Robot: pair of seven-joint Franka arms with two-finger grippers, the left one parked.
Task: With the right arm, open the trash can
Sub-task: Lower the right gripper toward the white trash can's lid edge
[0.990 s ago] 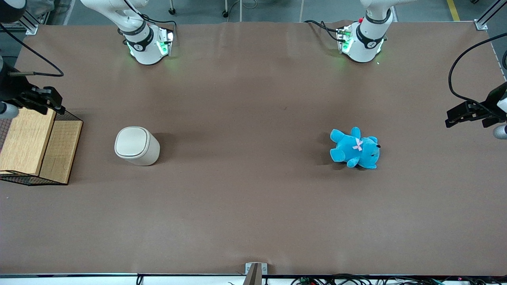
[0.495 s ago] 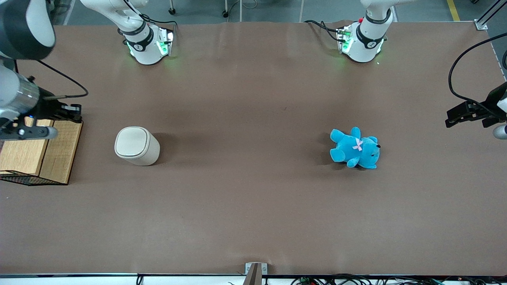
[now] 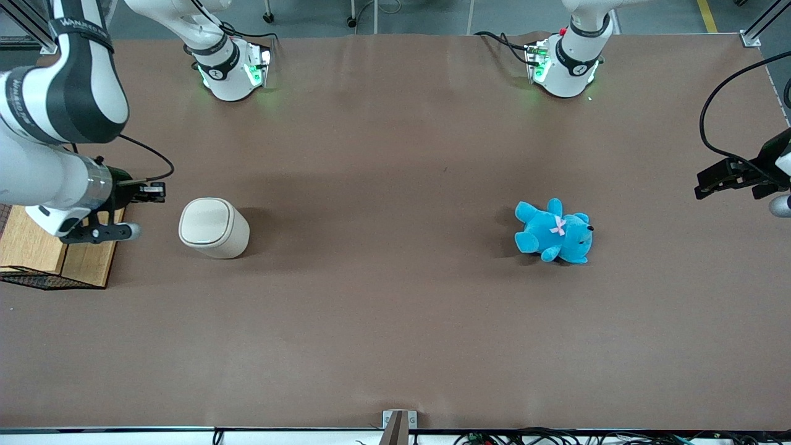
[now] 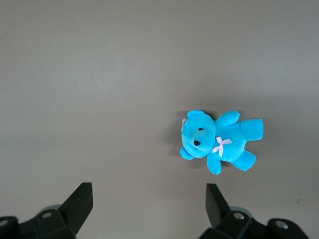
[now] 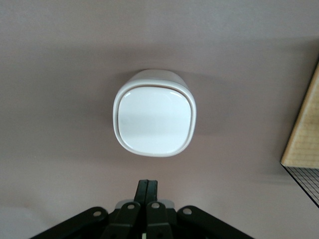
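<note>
R arm [image 3: 55, 123] w/ shut jaws moved in beside lidded trash can [image 3: 213, 227] on brown table [image 3: 383, 309].

You are looking at a cream-white trash can [image 3: 213, 227], a black gripper [image 5: 146, 191] near it, a bright blue teddy [image 3: 554, 232] wearing a pink bow, all on brown table [image 3: 383, 321].
</note>
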